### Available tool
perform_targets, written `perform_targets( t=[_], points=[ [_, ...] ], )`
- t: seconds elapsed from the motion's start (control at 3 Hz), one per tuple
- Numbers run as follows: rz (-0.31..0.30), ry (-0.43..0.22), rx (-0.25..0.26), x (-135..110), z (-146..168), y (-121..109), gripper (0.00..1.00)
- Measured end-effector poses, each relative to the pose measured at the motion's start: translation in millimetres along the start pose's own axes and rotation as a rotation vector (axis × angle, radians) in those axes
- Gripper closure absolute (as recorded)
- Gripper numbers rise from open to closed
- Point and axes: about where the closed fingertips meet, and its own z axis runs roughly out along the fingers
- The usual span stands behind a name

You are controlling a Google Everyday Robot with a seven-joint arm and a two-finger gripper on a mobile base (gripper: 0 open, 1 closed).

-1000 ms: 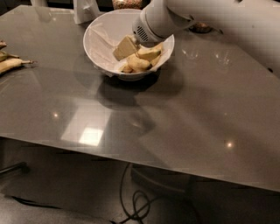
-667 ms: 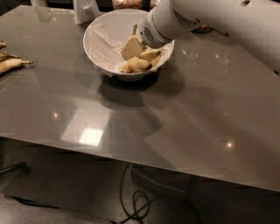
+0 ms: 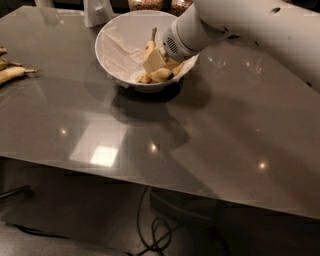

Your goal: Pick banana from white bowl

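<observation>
The white bowl (image 3: pixel 112 37), lined with crumpled white paper, stands at the back middle of the grey table. My gripper (image 3: pixel 155 61) reaches into it from the right on a white arm, with a beige fingertip (image 3: pixel 153 61) showing. It is partly open at the banana (image 3: pixel 149 48), which stands nearly upright at the fingers with its thin brownish stem pointing up. Shorter pale bananas (image 3: pixel 161 75) lie in the bowl under the gripper.
Dull brownish bananas (image 3: pixel 11 73) lie at the table's left edge. Glass jars of grains (image 3: pixel 145 4) and a white object (image 3: pixel 97 11) stand behind the bowl. The table's front edge (image 3: pixel 150 182) runs across the lower part, with cables on the floor below.
The banana now stands upright at the gripper with its stem up, where at first the gripper hid it. The gripper has shifted slightly inside the bowl.
</observation>
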Motion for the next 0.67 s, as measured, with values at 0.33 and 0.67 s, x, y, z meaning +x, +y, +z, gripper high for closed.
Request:
perform_targets(
  t=[0.33,0.67],
  points=[
    [0.013,0.017,-0.023,4,10,3,0.46],
    [0.022,0.044,-0.054,9,24,9,0.46]
  ],
)
